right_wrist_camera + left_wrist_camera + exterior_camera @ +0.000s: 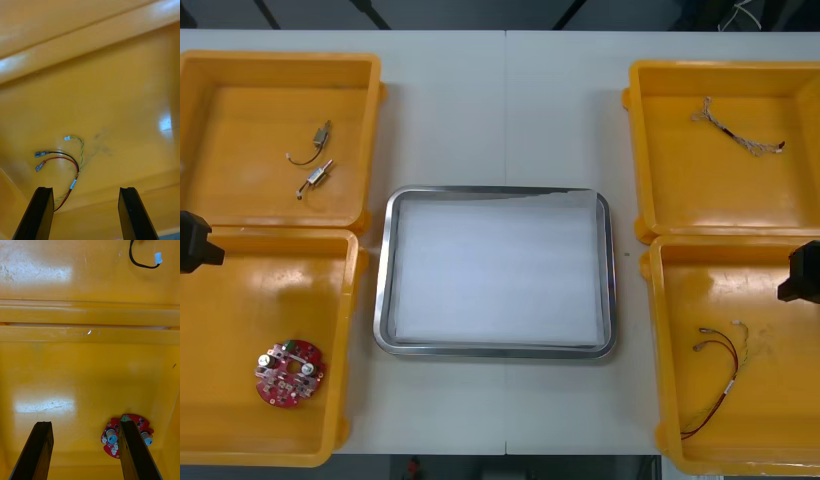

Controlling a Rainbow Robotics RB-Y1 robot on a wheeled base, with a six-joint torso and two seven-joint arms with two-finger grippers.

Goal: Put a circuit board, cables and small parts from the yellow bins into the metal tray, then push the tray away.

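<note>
In the near left bin, round red board

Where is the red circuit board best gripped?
Probably across its round rim, from straight above: the circuit board lies flat on the floor of the near left bin, clear of the walls, with raised parts on top. The open left hand hangs near it.

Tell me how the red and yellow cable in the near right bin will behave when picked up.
Likely floppy: the red and yellow cable lies in loose curves, so ends would probably dangle. Probably light, being thin wire.
</note>
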